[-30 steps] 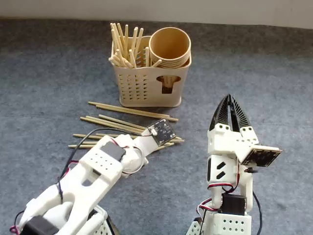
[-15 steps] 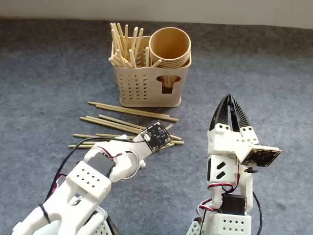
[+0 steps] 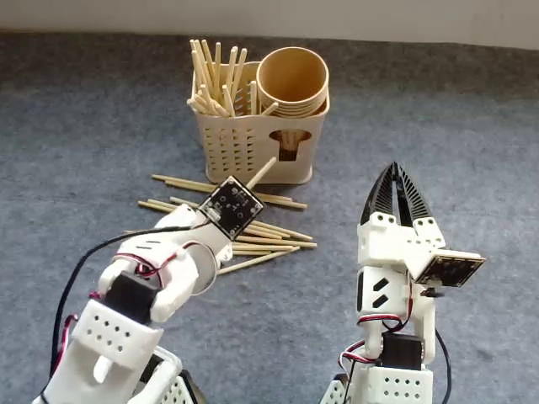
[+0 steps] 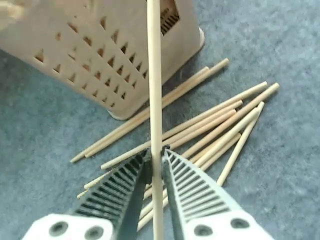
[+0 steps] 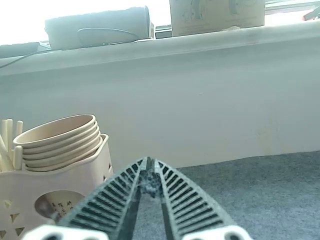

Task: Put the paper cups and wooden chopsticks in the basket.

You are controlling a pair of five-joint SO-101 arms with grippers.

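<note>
Your left tool (image 4: 155, 164) has lifted off the pile and now pinches one chopstick (image 4: 154, 75), its tip seemingly just short of the basket (image 3: 253, 151) at upper centre. Loose chopsticks (image 3: 269, 240) remain on the counter (image 3: 84, 126). Your right tool (image 3: 396, 192) stays pressed together, lower right.

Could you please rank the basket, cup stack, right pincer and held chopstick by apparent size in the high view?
1. basket
2. cup stack, the part above the basket
3. right pincer, close to the cups, so this rank is unsure
4. held chopstick, mostly hidden
</note>
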